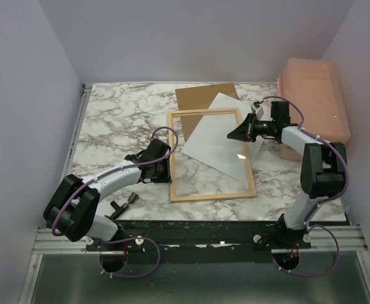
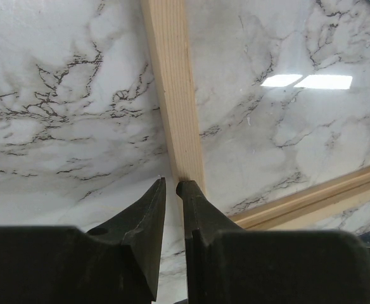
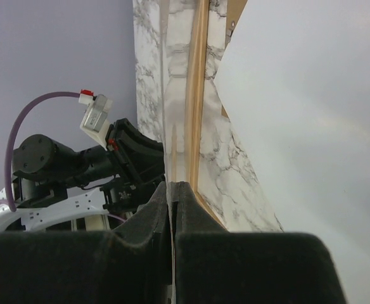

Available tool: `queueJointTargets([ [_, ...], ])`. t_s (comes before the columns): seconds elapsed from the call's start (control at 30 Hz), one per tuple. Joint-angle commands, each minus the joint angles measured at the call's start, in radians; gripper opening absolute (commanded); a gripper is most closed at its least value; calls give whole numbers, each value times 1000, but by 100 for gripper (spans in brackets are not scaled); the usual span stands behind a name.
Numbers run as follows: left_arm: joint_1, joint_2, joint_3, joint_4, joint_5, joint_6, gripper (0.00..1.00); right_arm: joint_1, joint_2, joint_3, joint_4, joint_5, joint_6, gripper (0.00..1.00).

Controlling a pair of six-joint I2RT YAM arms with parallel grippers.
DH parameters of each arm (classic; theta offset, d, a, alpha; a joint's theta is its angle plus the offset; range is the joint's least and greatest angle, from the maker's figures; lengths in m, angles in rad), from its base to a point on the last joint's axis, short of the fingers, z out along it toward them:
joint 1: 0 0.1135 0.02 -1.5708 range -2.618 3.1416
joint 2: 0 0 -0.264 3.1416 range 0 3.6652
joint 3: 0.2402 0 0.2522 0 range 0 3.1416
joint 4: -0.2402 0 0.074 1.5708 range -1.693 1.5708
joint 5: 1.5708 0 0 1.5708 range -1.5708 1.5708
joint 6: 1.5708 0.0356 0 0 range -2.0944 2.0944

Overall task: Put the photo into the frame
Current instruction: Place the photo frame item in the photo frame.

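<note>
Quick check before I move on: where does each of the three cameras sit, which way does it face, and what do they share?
Top external: above and behind the bases, looking down at the table, frame, photo; both arms show.
Left wrist: low over the marble, facing the frame; left gripper nearly shut at its rail.
Right wrist: rolled sideways, facing the left arm; right gripper shut on the clear pane.
Shared: all three show the frame.

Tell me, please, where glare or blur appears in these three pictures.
Left wrist view: two bright rectangular reflections sit on the pane of the frame, while the left gripper looks soft, being so close. Right wrist view: the photo is a pale, featureless area, and the right gripper is dark and blurred. Top external view: evenly lit, with one small glint on the pane.
</note>
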Motion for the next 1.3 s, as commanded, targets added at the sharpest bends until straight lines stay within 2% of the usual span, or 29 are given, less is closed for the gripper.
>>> queueJointTargets([
  [0.0,-14,64,-35,-23,-60,18,18,19,23,26,-50,-64,-52,1],
  [0.43,-15,63,-33,-25,-60,18,18,18,74,52,-75,-31,-102,1],
  [0.83,-17,64,-34,-27,-60,18,18,18,109,85,-181,114,-193,1],
  [1.03,-18,68,-31,-27,-60,20,18,21,111,84,-192,146,-225,6],
  [1.27,-18,69,-29,-28,-59,21,17,44,114,81,-186,169,-248,8],
])
